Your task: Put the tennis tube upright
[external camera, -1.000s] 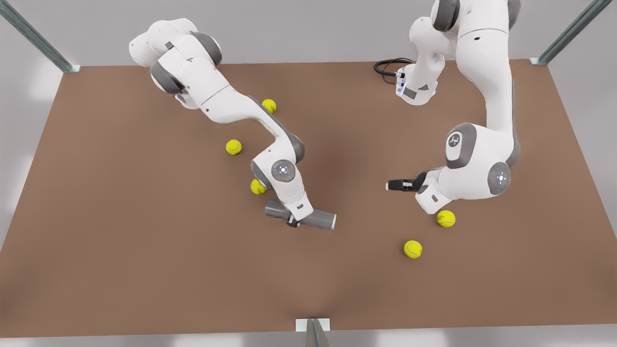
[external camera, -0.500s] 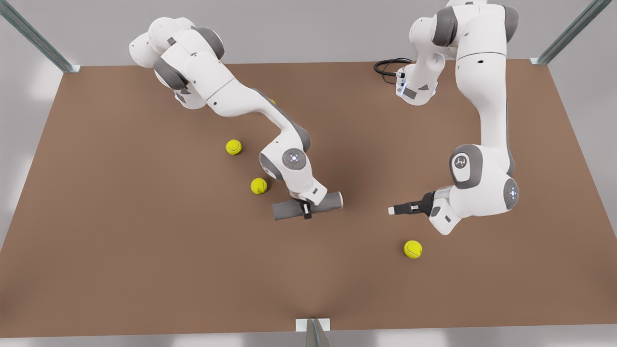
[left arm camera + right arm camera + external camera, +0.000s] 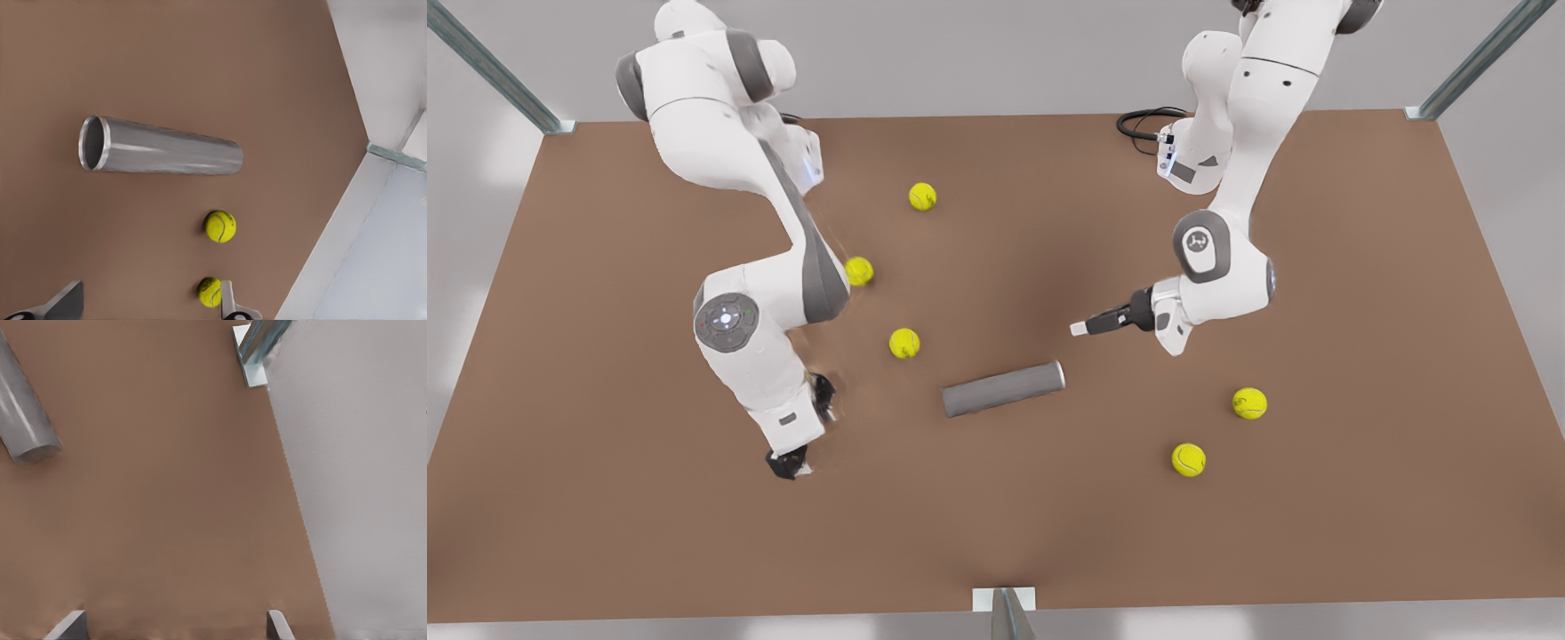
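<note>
The tennis tube (image 3: 1003, 388) is a plain grey cylinder lying on its side near the middle of the brown table, with its open end toward the front view's right. It also appears as the tube (image 3: 160, 147) in the left wrist view and as the tube's flat closed end (image 3: 23, 430) in the right wrist view. My left gripper (image 3: 1080, 328) (image 3: 148, 295) hovers open just beyond the open end, apart from it. On the front view's left my right gripper (image 3: 787, 462) (image 3: 175, 618) is open and holds nothing, well away from the closed end.
Several yellow tennis balls lie loose: one ball (image 3: 904, 343) close to the tube's closed end, another (image 3: 858, 271) by the right arm's elbow, and two (image 3: 1249, 403) (image 3: 1189, 460) on the front view's right. A metal post bracket (image 3: 1005, 603) marks the near table edge (image 3: 694, 613).
My right gripper has let go of the tube and swung off toward the front view's left. The tube now lies free on the table. My left gripper has moved closer to the tube's open end.
</note>
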### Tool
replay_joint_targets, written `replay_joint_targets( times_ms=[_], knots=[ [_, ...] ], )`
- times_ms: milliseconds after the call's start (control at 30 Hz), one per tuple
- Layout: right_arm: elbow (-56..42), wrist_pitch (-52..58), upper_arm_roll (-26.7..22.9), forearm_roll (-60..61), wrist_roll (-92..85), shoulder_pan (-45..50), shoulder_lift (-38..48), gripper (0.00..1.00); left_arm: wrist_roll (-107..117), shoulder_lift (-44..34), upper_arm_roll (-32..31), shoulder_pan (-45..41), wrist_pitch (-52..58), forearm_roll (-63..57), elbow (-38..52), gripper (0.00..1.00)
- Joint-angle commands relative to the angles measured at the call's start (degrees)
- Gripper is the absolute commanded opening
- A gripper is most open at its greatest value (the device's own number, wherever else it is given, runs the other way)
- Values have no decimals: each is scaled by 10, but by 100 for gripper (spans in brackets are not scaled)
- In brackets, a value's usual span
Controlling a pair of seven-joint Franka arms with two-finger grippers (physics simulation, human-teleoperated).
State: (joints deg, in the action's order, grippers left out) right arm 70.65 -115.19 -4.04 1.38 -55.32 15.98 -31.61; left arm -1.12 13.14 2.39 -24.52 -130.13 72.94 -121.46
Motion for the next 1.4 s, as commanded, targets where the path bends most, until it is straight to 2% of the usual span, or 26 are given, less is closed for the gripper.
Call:
replay_joint_targets(
  times_ms=[0, 67, 100, 133, 167, 200, 233, 500, 800, 1367],
  knots=[
    [4, 118, -9, 68, 256, -66, 27, 100, -165, 22, -1, 13, -104, 73, 10, 100],
    [49, 172, -18, 49, 508, -67, 110, 100, -226, 45, 3, 31, -87, 74, 18, 100],
    [96, 177, -18, 48, 556, -68, 153, 100, -235, 57, 3, 33, -87, 74, 25, 100],
    [214, 135, -24, 51, 565, -72, 231, 100, -238, 66, 3, 35, -87, 75, 32, 100],
    [300, 86, -25, 53, 565, -73, 272, 100, -244, 83, 3, 34, -85, 75, 45, 100],
    [314, 65, -25, 58, 565, -75, 268, 100, -281, 99, 3, 36, -69, 91, 54, 100],
    [309, 65, -26, 92, 565, -85, 264, 100, -318, 112, 3, 45, -50, 105, 59, 100],
    [299, 70, -26, 91, 565, -90, 257, 100, -428, 160, -4, 46, 45, 150, 61, 100],
    [299, 79, -26, 91, 564, -100, 256, 100, -506, 213, -5, 26, 51, 243, 76, 100],
    [294, 90, -26, 93, 558, -111, 250, 100, -555, 255, -29, 9, 45, 382, 102, 100]
  ],
)
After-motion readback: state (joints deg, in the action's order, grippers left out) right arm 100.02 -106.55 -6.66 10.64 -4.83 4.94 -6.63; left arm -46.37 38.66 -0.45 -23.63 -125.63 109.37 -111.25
